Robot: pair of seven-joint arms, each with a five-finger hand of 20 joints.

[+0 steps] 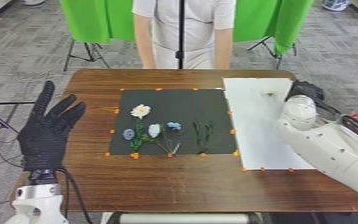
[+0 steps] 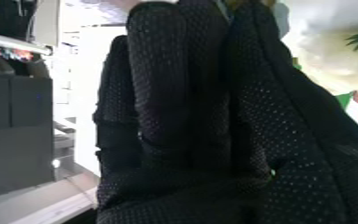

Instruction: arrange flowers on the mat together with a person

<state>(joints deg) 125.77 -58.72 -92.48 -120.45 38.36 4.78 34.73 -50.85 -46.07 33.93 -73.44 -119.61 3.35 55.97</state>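
Left of the dark mat, the left robot hand has its fingers straight and apart. On the mat's near half I see a grey-blue flower, a pale bloom and a blue flower; farther up it, a white flower. Well right of the mat is the right robot hand, near a faint pale flower; I can't tell whether it's clamped on anything.

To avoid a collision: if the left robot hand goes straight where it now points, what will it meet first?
In the head view, the left robot hand would perhaps meet the stand under the green cloth first, but its height against the stand is unclear.
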